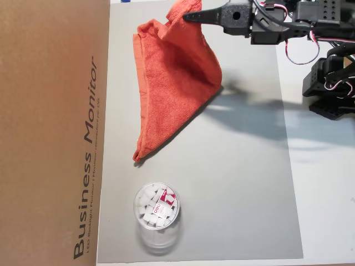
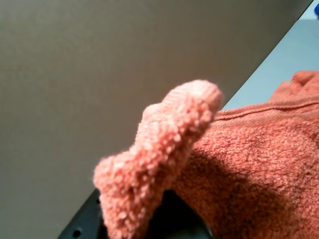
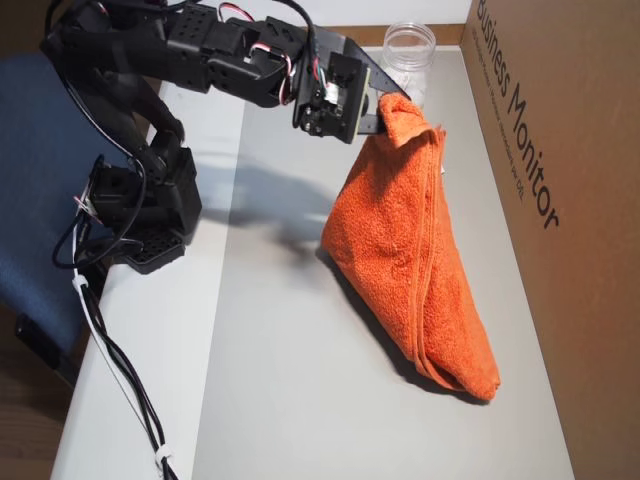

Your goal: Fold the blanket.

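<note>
The blanket (image 1: 175, 83) is an orange-red terry towel, lifted by one corner and draped in a folded, triangular shape, with its lower end resting on the grey mat (image 1: 244, 183). My gripper (image 1: 188, 15) is shut on the raised corner at the top of that overhead view. In the other overhead view the gripper (image 3: 385, 108) holds the blanket (image 3: 410, 240) up near the cup, and the cloth slopes down to the mat (image 3: 290, 350). In the wrist view the pinched corner (image 2: 159, 159) sticks up in front of the black jaw.
A clear plastic cup (image 1: 157, 213) with white pieces inside stands on the mat; it also shows in the other overhead view (image 3: 408, 50). A big cardboard box (image 1: 50, 133) (image 3: 570, 200) borders the mat. The arm's base (image 3: 140, 210) and cables sit on the white table.
</note>
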Tool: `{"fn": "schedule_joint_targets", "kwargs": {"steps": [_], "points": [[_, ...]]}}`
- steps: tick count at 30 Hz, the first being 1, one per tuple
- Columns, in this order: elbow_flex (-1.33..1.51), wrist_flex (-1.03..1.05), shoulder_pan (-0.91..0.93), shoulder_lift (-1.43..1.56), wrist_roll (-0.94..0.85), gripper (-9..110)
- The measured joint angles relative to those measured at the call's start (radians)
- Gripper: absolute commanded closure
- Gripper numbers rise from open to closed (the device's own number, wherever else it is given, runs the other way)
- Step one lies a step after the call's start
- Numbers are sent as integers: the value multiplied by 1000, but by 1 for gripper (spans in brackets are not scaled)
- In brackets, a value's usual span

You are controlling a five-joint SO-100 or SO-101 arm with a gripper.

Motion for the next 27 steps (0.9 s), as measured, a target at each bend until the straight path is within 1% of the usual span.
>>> {"fn": "schedule_joint_targets", "kwargs": {"steps": [9, 23, 27], "points": [[-127, -3, -95, -167, 0, 102], [-164, -12, -270, -316, -2, 102], [-218, -12, -304, -382, -48, 102]]}}
